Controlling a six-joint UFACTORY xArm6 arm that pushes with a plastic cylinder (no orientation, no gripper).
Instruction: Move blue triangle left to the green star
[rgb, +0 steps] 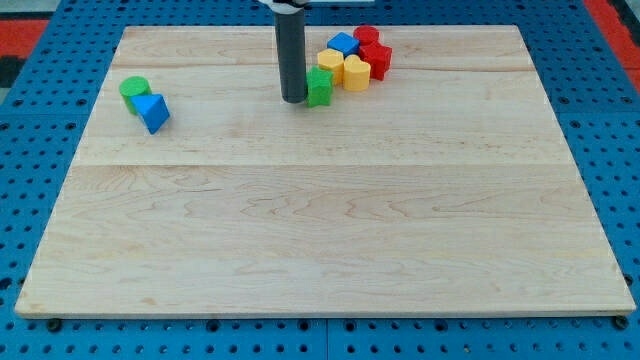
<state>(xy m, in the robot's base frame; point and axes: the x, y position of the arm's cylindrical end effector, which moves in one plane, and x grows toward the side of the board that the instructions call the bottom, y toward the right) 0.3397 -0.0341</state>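
The blue triangle (152, 112) lies near the board's left edge, touching a green round block (134, 90) just above and left of it. The green star (319, 87) sits near the top middle, at the lower left of a cluster of blocks. My tip (293, 99) rests on the board right beside the green star's left side, touching or nearly touching it. The tip is far to the right of the blue triangle.
The cluster to the right of the green star holds a yellow block (331, 62), a yellow heart (356, 72), a blue block (343, 43) and two red blocks (378, 60) (366, 36). The wooden board (320, 250) lies on a blue pegboard surface.
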